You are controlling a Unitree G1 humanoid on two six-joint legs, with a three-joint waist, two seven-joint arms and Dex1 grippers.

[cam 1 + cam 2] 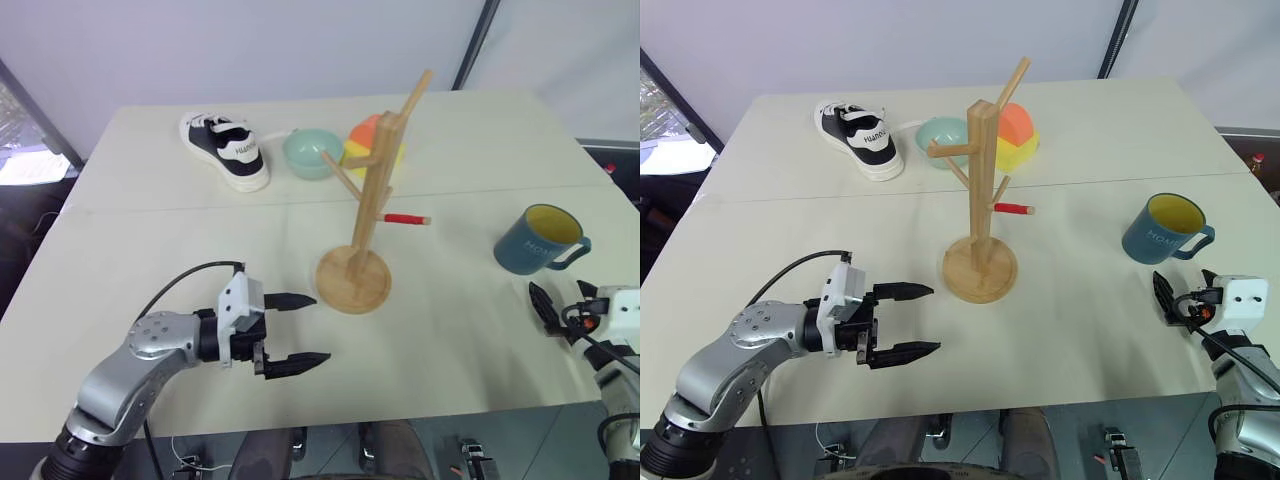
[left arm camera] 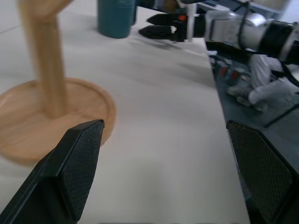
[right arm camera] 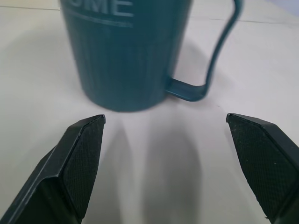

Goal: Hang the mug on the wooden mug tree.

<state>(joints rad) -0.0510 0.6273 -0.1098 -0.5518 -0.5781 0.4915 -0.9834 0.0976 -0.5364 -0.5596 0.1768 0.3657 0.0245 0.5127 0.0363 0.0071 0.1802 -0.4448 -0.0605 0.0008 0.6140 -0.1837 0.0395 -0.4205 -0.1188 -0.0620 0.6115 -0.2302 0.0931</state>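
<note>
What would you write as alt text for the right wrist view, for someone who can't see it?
A dark teal mug stands upright on a pale table, its loop handle off to one side and pale lettering on its wall. The right gripper is open just short of it, one black finger at each lower corner, touching nothing.

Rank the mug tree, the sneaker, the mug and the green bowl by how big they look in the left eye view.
1. wooden mug tree, clearly largest.
2. sneaker.
3. mug, which sits nearer the camera than the bowl.
4. green bowl, clearly smaller than the mug in apparent size.
</note>
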